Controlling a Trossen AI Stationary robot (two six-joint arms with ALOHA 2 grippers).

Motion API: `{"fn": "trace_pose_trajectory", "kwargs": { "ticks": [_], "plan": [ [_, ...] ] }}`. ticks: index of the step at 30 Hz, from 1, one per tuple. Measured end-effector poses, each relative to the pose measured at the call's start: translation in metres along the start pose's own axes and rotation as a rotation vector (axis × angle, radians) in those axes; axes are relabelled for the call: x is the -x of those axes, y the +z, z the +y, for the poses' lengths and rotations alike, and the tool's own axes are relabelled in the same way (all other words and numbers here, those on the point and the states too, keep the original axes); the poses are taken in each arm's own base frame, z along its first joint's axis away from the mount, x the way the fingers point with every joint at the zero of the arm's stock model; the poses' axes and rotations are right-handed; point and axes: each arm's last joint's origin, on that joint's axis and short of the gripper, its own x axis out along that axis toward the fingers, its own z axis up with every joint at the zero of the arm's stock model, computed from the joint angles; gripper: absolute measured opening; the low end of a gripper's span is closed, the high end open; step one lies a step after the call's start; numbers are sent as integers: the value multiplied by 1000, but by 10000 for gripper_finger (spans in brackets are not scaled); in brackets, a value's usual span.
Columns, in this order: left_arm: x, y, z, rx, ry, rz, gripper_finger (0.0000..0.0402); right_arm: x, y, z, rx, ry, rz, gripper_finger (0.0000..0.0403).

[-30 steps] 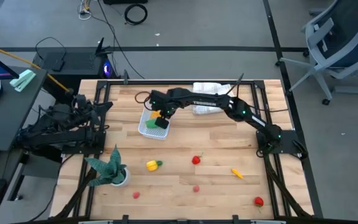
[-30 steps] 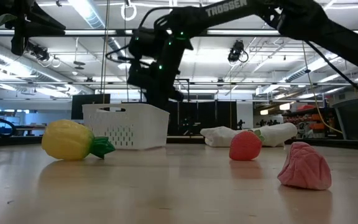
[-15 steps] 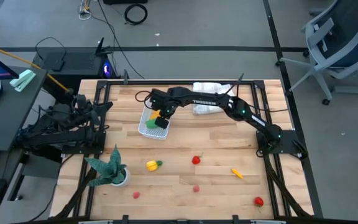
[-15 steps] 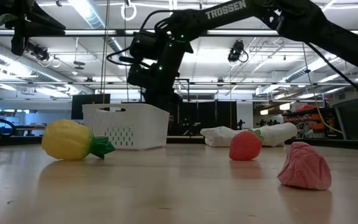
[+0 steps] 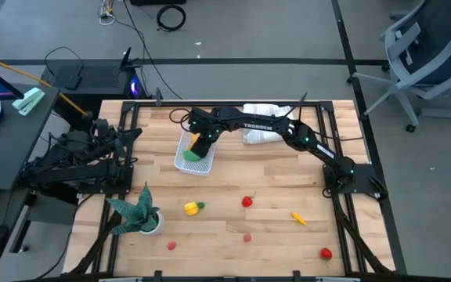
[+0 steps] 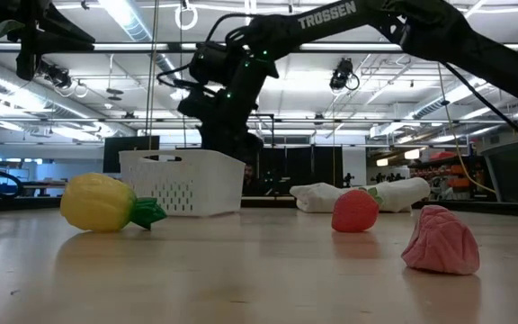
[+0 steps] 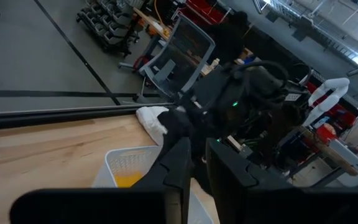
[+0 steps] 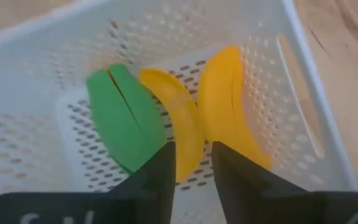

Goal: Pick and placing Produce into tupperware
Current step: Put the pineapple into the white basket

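I see the wooden counter (image 5: 272, 176), my right arm stretched across it. My left arm waits folded off the counter's left edge, its gripper (image 7: 194, 163) pressed together. The white tupperware (image 5: 194, 155) sits near the far left part of the counter. My right gripper (image 8: 190, 160) hovers just above it, fingers slightly spread, holding nothing. Inside lie a green piece (image 8: 124, 118), a yellow piece (image 8: 174, 115) and a banana (image 8: 229, 102). More produce lies scattered toward the near edge.

Only legible text: "TROSSEN" in white capitals on the right arm's dark forearm link (image 6: 331, 15), readable in the low view; smaller but readable in the high view.
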Motion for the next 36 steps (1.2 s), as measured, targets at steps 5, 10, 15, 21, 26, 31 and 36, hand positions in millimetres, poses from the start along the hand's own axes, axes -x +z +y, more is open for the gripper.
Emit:
{"fn": "trace_pose_trajectory", "kwargs": {
  "ticks": [5, 10, 15, 21, 26, 31, 36],
  "plan": [
    [0, -1, -1, 35, -30, 25, 49, 31, 4, 13, -68, 131, -2, 119],
    [0, -1, -4, 46, -118, 76, 51, 66, -5, 38, -24, 241, 43, 120],
    [2, 8, -15, 54, -288, 37, 63, 112, -29, 67, 110, 254, 113, 124],
    [-1, 22, -34, 79, -493, -32, 82, 166, -55, 99, 205, 191, 84, 129],
    [-11, 36, -53, 130, -528, -16, 101, 201, -68, 114, 202, 112, -24, 129],
    [-25, 61, -87, 44, -590, 52, 126, 231, -74, 115, 177, 20, -143, 129],
    [-43, 88, -125, -119, -570, 183, 144, 256, -78, 110, 168, -16, -216, 129]
  ]
}}
